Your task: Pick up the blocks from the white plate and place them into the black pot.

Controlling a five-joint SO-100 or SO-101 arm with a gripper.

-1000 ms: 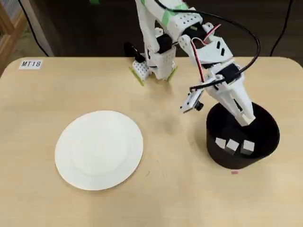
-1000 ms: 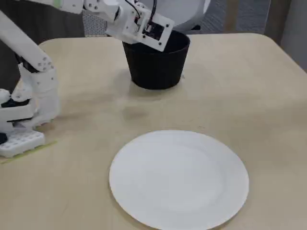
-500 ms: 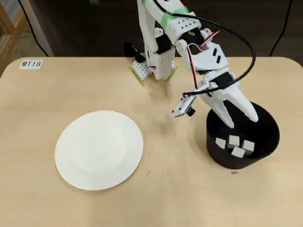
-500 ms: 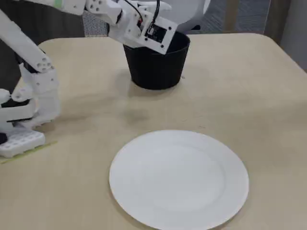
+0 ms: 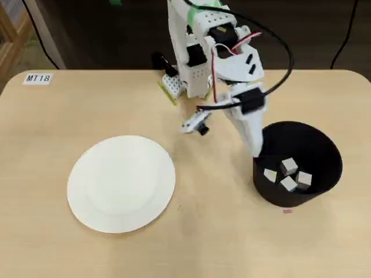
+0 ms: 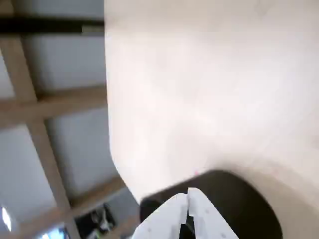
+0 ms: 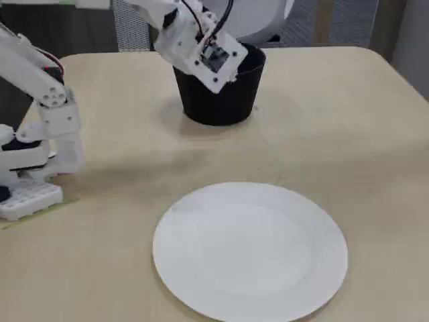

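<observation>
In the wrist view the gripper [image 6: 188,195] shows at the bottom centre with its two white fingertips pressed together and nothing between them, poised over the rim of the black pot [image 6: 234,199]. In the overhead view the pot [image 5: 322,152] stands at centre right, with four blocks [image 5: 287,167] clustered on its floor. The white plate [image 5: 121,183] lies bare at lower left, well apart.

Arm folded forward from base, wrist angled down; gripper [image 5: 254,152] [image 6: 188,193] fingers pressed together, empty, tips pointing downward in overhead view.
</observation>
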